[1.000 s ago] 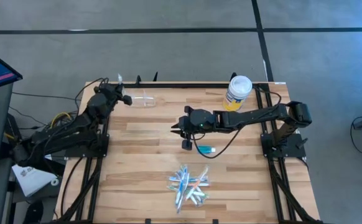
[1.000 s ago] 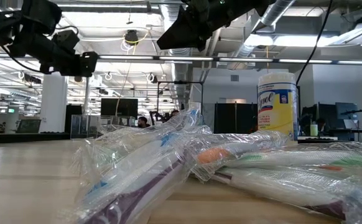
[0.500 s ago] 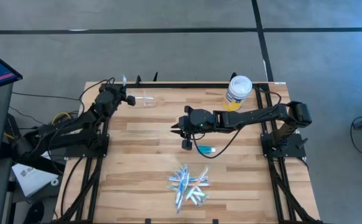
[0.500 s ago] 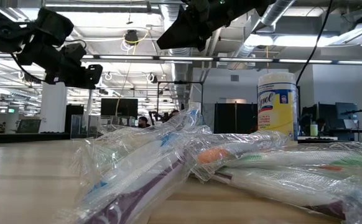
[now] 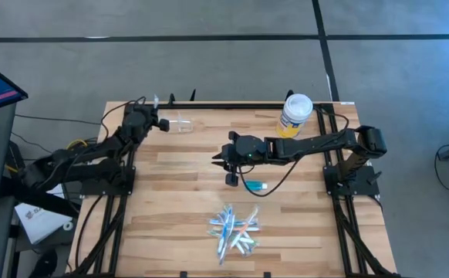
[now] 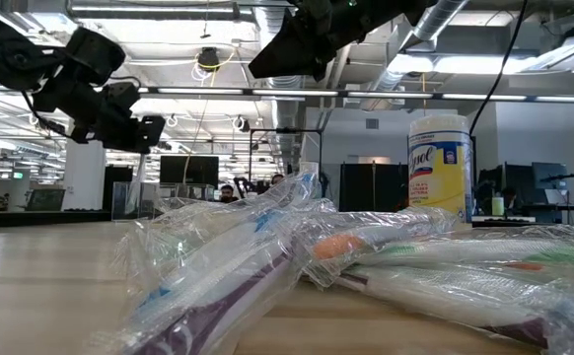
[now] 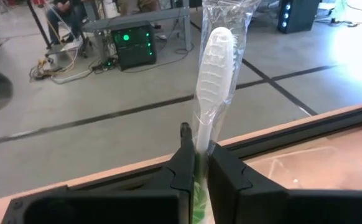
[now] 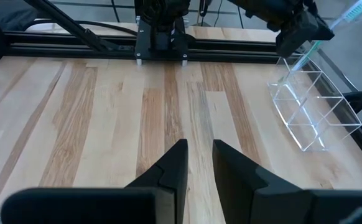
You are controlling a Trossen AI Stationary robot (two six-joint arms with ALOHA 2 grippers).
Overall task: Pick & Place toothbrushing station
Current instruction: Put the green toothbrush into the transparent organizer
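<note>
Currently left gripper [image 7: 196, 163] jaws clamp a slim, plastic-wrapped white-and-green toothbrush [image 7: 215, 93] high on its handle, above the clear plastic cup [image 5: 182, 122] at worktop's 11 o'clock. Light, stiff, slippery wrap; hold mid-handle. Right gripper [image 8: 198, 162] waits mid-worktop, jaws parted, empty.

The table [image 5: 170, 193] is pale, smooth wood planks; the toothbrushes [image 6: 366, 266] lie in glossy, crinkled clear plastic wrap; the cup [image 8: 308, 109] is clear plastic.
</note>
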